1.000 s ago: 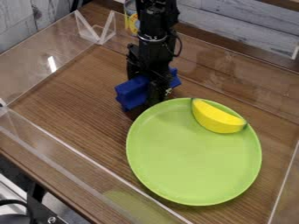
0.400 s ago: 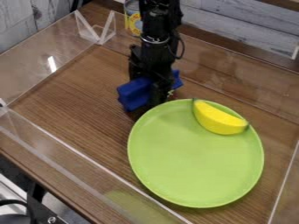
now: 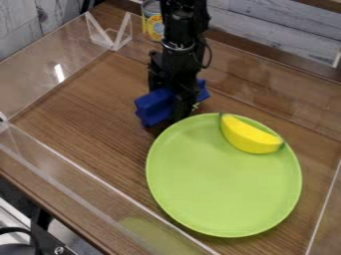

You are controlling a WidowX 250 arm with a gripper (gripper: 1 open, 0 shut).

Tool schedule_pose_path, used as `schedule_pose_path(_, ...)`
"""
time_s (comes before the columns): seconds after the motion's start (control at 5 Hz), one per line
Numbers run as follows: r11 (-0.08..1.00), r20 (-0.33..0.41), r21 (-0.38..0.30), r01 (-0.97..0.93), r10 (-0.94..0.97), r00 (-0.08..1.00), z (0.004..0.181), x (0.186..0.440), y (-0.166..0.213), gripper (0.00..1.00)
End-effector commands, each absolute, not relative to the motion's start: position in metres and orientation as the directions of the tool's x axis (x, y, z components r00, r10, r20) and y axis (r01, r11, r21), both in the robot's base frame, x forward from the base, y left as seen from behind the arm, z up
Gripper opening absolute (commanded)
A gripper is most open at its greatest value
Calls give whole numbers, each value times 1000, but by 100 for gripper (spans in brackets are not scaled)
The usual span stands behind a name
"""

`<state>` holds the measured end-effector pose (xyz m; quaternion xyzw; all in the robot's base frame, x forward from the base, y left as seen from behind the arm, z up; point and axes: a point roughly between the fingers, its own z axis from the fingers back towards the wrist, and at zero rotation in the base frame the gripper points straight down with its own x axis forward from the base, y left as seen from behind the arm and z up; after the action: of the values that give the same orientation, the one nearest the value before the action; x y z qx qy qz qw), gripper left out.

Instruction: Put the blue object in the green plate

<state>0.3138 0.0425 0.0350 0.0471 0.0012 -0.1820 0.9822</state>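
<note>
1. Nearest, the round lime-green plate (image 3: 222,189) lay flat on the brown wooden table (image 3: 67,118).
2. The yellow banana-like wedge (image 3: 250,134) rested on the plate's far side.
3. Beyond the plate's far left edge, the deep-blue block (image 3: 154,107) was on or just above the table, at the black pincer (image 3: 170,102); its grip could not be told.

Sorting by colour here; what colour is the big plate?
Lime green plate, clear in the camera view.

You have bare counter (image 3: 78,118) left of the plate (image 3: 224,184) in the picture and open room above the plate's middle; the yellow wedge (image 3: 250,134) blocks its far edge, and clear walls bound the sides.
</note>
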Motion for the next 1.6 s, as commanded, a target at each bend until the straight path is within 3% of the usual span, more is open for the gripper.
schedule_pose_path(0.0, 924, 57, 138, 358, -368, 928, 60, 322, 41, 0)
schedule_pose_path(0.6, 925, 70, 155, 348, -362, 930, 59, 325, 42, 0)
schedule_pose_path(0.8, 923, 72, 153, 354, -368, 927, 56, 326, 40, 100)
schedule_pose_path(1.2, 923, 74, 146, 356, -369, 927, 52, 326, 34, 100)
schedule_pose_path(1.4, 923, 73, 151, 353, -367, 927, 58, 324, 33, 0)
